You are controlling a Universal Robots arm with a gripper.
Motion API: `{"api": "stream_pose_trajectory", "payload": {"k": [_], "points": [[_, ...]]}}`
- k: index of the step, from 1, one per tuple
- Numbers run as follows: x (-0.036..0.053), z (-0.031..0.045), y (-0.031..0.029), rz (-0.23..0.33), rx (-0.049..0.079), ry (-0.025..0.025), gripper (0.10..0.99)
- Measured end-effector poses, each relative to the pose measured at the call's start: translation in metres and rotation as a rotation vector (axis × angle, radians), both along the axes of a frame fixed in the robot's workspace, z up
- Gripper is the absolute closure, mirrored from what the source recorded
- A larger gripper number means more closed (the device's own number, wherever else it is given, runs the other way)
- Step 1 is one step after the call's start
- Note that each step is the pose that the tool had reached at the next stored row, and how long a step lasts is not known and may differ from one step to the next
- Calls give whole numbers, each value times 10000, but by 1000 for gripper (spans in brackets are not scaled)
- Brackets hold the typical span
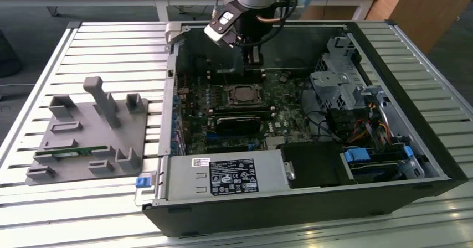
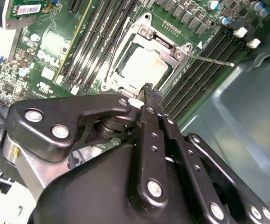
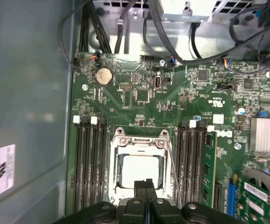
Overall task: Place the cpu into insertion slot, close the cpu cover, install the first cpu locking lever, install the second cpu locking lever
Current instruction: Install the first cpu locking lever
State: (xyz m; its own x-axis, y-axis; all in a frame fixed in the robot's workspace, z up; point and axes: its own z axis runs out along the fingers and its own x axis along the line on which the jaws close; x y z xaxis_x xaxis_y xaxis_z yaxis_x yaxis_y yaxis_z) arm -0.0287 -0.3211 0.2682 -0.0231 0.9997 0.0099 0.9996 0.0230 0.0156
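First wrist view: jaws pressed together over the closed cpu cover (image 3: 117, 163); the cpu (image 3: 139, 169) sits in the insertion slot (image 3: 141, 135). Locking lever (image 3: 172, 170) probably needs steady, slip-free pressing.

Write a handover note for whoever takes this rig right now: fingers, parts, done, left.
Gripper: fingers shut, nothing between them, tips above the edge of the insertion slot; contact unclear.
The cpu sits in the slot, with the cpu cover lying closed over it.
Done: placement, cover.
Left: locking levers. One thin lever juts out sideways, apparently unlatched; the other I can't judge.
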Motion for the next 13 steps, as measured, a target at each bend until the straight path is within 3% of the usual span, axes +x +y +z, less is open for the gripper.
{"api": "stream_pose_trajectory", "payload": {"k": [5, 7, 13], "points": [[0, 148, 0, 0, -2, -37, 980], [0, 155, 0, 71, 0, -47, 980], [0, 151, 0, 1164, 2, -47, 980]]}}
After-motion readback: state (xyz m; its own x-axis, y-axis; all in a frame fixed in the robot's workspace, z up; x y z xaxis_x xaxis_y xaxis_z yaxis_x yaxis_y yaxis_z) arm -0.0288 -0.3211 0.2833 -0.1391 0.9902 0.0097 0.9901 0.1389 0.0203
